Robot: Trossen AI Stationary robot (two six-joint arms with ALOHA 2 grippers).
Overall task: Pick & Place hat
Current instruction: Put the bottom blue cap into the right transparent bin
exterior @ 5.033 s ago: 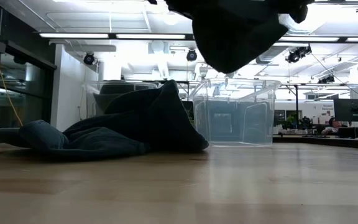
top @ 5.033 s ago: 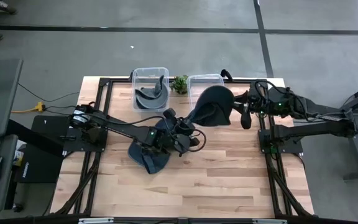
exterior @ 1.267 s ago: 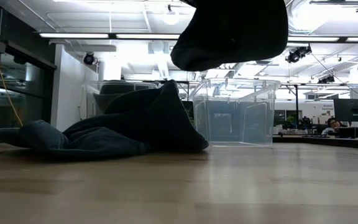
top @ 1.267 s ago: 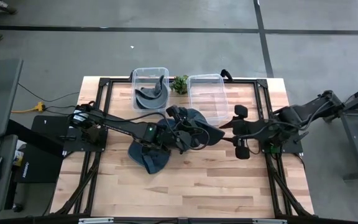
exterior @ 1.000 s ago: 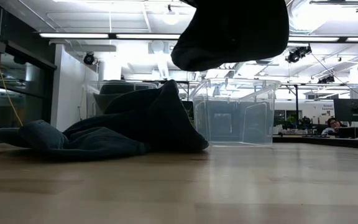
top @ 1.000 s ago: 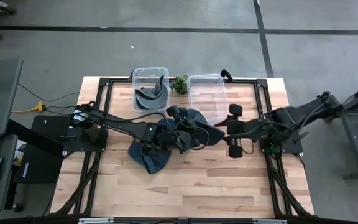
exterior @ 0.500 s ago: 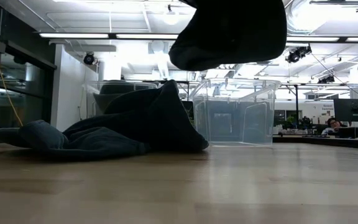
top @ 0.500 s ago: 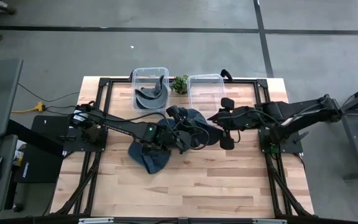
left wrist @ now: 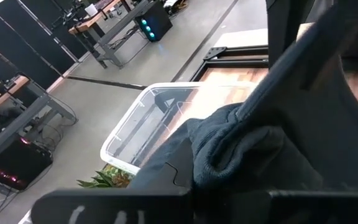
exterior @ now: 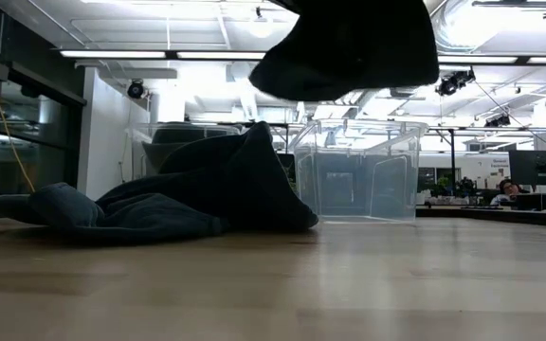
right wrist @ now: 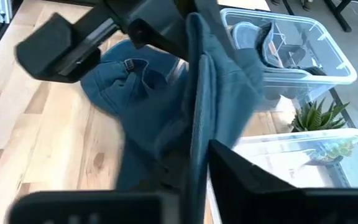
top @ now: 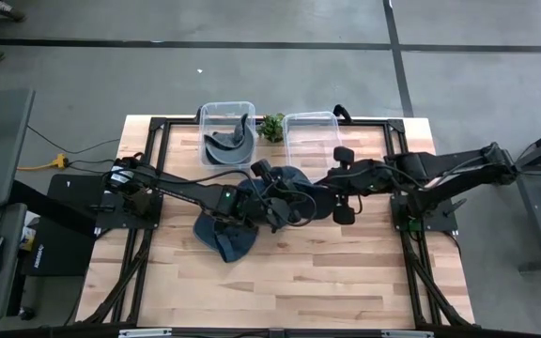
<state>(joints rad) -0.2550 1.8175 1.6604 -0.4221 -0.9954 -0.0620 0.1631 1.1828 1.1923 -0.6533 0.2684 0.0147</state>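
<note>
A dark blue hat (top: 296,180) hangs above the table's middle between my two grippers; the low view shows it (exterior: 354,43) well clear of the wood. My left gripper (top: 280,194) is shut on its left side. My right gripper (top: 324,191) comes from the right and is closing on its right edge (right wrist: 197,124). A second blue hat (top: 224,235) lies crumpled on the table below the left arm. Its strap buckle shows in the right wrist view (right wrist: 129,64). My left gripper holds a bunched fold of the hat's cloth (left wrist: 229,155), coming from the table's left and tipped a little downward. The fingers themselves are covered by the cloth. The hat hangs below, clear of the table. My right gripper has the hat's right edge (right wrist: 196,162) between its two fingers (right wrist: 247,177), slanting down from the table's right. The cloth stands edge-on between them and is lifted clear.
At the table's far edge a clear bin (top: 226,120) holds more hats. To its right stand a small green plant (top: 271,127) and an empty clear bin (top: 310,120). Bare wood (top: 346,282) lies toward the near edge.
My right gripper has moved toward the table's left and a little toward the near edge, up to the hat's right side. The hat has stayed aloft with my left gripper, and its lower edge has shifted slightly.
</note>
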